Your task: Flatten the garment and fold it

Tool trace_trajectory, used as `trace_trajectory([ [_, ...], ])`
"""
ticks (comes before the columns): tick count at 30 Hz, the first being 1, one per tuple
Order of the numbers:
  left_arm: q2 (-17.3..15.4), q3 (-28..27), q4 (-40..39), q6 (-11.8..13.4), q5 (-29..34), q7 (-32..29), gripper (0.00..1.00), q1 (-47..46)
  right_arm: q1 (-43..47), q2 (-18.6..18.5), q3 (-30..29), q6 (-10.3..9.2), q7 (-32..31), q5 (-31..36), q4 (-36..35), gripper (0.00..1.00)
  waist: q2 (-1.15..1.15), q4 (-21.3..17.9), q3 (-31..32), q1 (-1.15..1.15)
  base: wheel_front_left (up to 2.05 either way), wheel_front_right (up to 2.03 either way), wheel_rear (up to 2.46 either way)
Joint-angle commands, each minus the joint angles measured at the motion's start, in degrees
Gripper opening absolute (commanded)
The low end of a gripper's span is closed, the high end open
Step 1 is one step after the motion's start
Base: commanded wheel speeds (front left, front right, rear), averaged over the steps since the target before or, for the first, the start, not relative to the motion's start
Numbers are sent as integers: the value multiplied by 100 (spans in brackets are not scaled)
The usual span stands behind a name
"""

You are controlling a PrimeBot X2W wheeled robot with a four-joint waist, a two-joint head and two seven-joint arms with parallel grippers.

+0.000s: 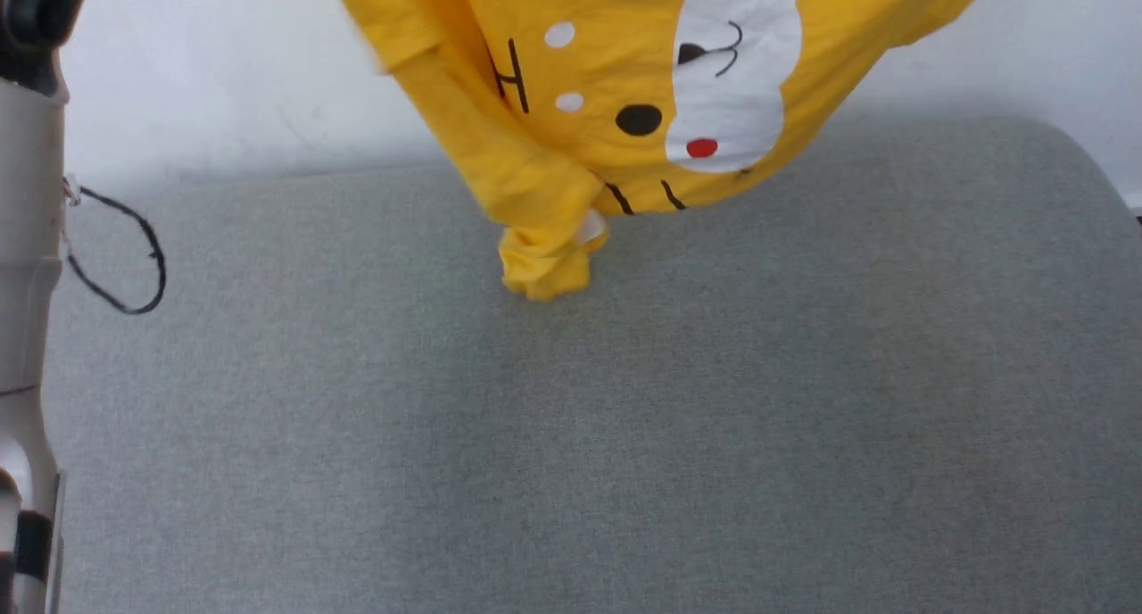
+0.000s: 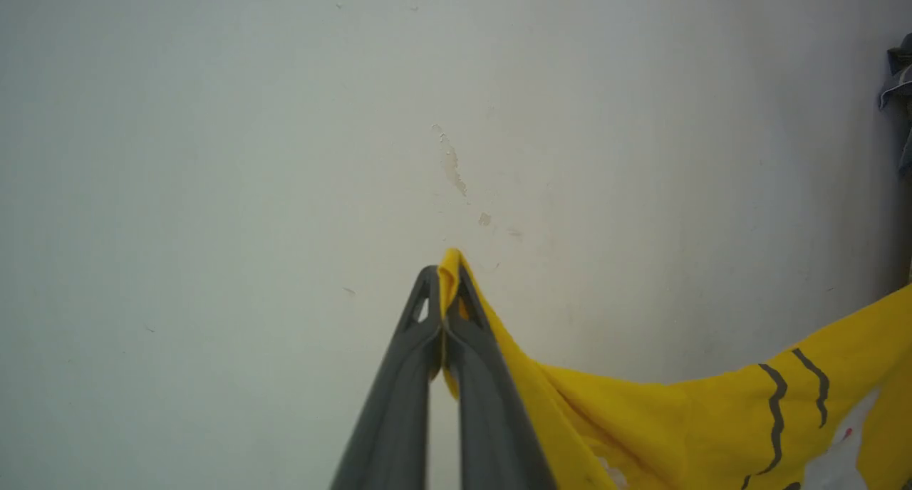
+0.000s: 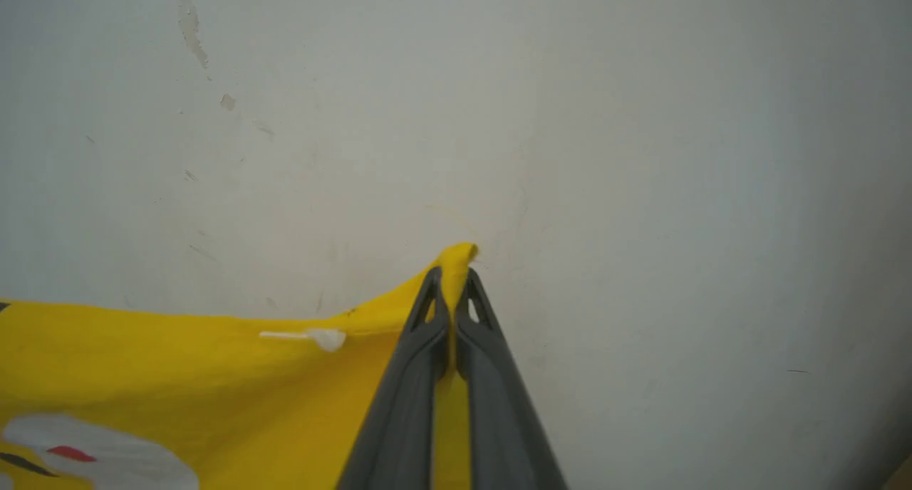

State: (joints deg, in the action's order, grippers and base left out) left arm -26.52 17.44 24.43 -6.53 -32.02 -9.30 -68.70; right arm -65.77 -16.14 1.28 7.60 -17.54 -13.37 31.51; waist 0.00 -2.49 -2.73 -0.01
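Observation:
The garment, a bright yellow T-shirt printed with a white patch, a red dot and black marks, hangs in the air at the top of the head view, its lowest bunched tip just over the grey surface. In the left wrist view my left gripper is shut on a yellow edge of the garment, which drapes away to the right. My right gripper is likewise shut on a yellow corner of the garment, with cloth stretching off to the left.
A grey fabric-covered table lies below the hanging cloth, its far edge against a pale wall. My pale left forearm with a looped black cable stands at the left edge.

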Motion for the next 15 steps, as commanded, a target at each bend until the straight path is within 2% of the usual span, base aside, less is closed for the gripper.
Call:
trace_trajectory([
  [1, 10, 26, 63, -36, -45, -26, 0, -88, -93, 17, 35, -11, 40, 36, 84, 0, 0, -117, 148, 1, 0, 0, 0],
  [10, -203, 168, 92, -79, -338, -368, 0, -331, -288, -237, 438, -11, -212, -190, 302, 0, 0, -190, 87, 1, 0, 0, 0],
  [15, -296, 225, -106, -84, -613, -956, 0, -414, -393, -434, 598, -11, -538, -403, 163, 0, 0, -228, -353, 1, 0, 0, 0],
])
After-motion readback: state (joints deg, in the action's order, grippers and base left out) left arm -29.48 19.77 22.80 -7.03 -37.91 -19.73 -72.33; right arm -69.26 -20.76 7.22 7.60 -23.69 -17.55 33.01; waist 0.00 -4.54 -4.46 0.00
